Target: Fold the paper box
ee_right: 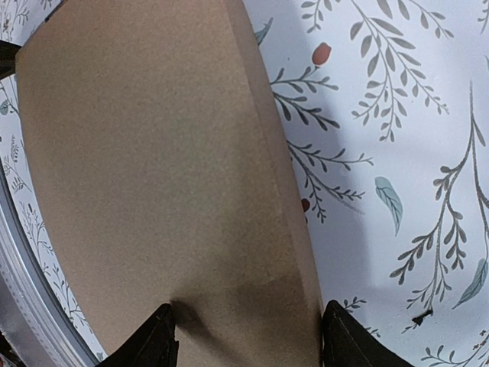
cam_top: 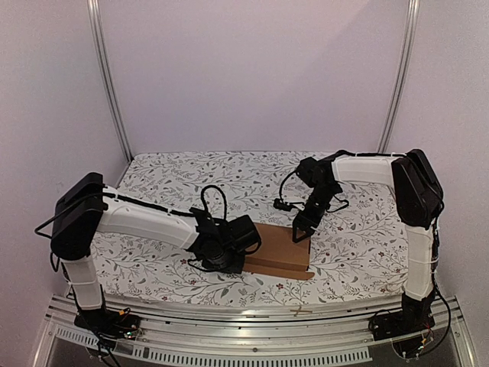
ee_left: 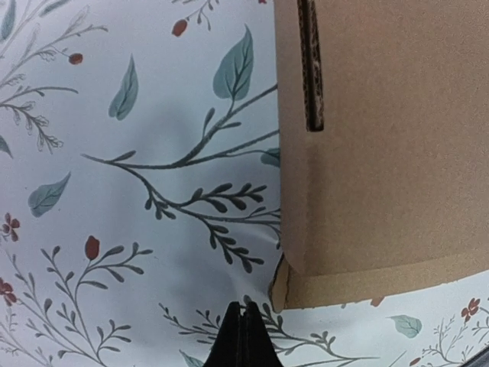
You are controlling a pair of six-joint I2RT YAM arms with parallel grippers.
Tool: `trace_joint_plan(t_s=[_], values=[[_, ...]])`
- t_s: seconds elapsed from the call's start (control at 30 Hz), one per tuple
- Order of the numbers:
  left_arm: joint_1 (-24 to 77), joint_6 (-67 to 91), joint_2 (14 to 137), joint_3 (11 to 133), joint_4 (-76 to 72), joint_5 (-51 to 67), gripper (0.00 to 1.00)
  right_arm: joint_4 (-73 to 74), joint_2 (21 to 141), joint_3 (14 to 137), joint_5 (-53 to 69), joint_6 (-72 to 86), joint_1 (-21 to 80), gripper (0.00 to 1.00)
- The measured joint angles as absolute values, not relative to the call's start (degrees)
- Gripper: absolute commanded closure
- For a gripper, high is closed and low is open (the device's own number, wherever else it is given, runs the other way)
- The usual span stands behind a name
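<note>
The paper box lies flat on the flowered tablecloth, near the table's front edge and approx. midway btw. the two arms. It's plain brown cardboard, a thin flat rectangle, w/ a lower layer showing as a lip along its near side in the top view.

The left gripper is pinched right down, fingertips together w/ nothing btw. them. It sits low over the cloth just beside one corner of the box, and is apart from the cardboard as far as the left wrist view shows. A narrow slot is cut into the top face near that edge (corrugation visible inside it).

The right gripper is spread wide at the opposite end of the box. One finger is over the brown top face and throws a shadow on it. The other is at the box's side edge, over the cloth. Can't tell whether either pad touches the cardboard.

A metal rail runs along the table's front, near the box.
</note>
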State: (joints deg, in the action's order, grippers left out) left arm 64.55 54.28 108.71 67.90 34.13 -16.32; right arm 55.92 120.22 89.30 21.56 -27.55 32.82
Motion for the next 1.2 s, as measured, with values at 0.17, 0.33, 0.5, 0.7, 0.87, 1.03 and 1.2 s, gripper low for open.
trace_joint_plan(t_s=[0.17,0.33,0.5,0.7,0.87,1.03,1.2], values=[[64.2,54.4,109.1,67.9,34.3,-16.6,1.0,56.0,120.2,89.3,21.6,-27.5,32.8,0.37],[64.1,54.2,109.2,67.9,33.3,-16.1,1.0,56.1,120.3,89.4,21.6,-27.5,32.8,0.37],[64.1,53.6,109.2,69.0,32.8,-15.6,1.0,56.2,120.4,89.5,21.6,-27.5,32.8,0.36],[64.4,53.2,109.2,69.7,32.2,-15.2,1.0,56.2,120.4,89.5,21.6,-27.4,32.8,0.36],[64.4,53.1,109.9,69.9,31.9,-14.4,1.0,56.3,120.5,89.6,21.6,-27.5,32.8,0.36],[64.5,53.1,110.7,70.0,31.6,-13.9,1.0,56.3,120.5,89.6,21.6,-27.4,32.8,0.36],[64.8,53.1,110.8,70.0,31.6,-13.9,1.0,56.4,120.6,89.6,21.6,-27.4,32.8,0.36]])
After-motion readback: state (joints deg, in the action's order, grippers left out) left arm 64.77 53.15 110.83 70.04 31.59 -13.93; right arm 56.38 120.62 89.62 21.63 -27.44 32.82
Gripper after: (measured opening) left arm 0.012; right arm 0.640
